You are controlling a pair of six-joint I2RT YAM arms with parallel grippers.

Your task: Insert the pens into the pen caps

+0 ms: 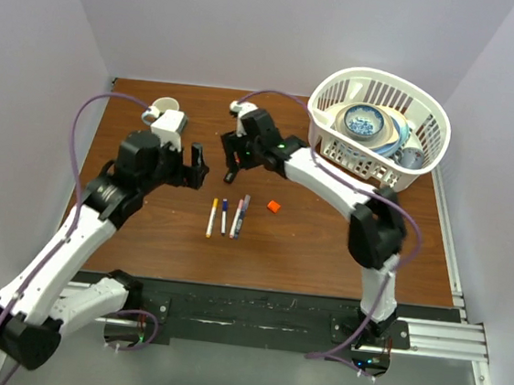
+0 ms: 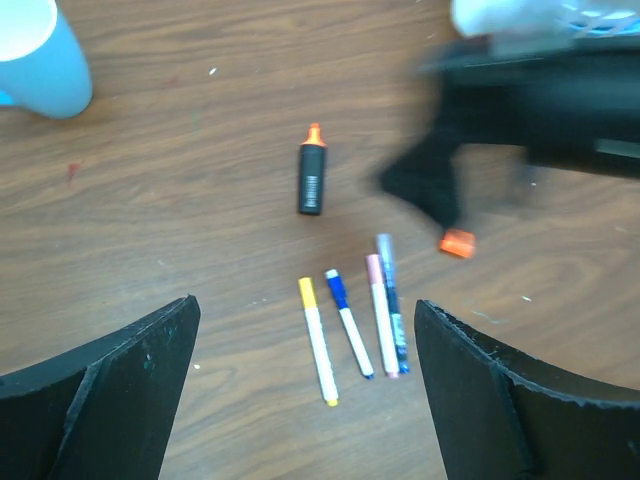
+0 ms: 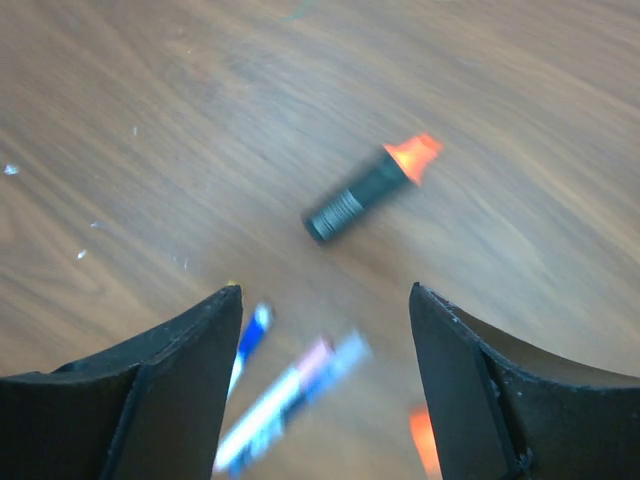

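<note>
Right gripper [image 3: 325, 300] hovers, jaws apart, over the black orange-tipped pen [image 3: 365, 190]; left gripper [image 2: 305, 305] is likewise spread. Orange cap [image 2: 457, 243] lies at the pen's four o'clock. Though the view is blurred, a mid-barrel grasp probably suits, tip left free.

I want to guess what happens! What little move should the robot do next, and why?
Probably lower the right arm's open fingers onto the black marker. It lies uncapped, orange tip bare, just ahead of those fingers, and what looks like its orange cap sits loose beside the pens.
</note>
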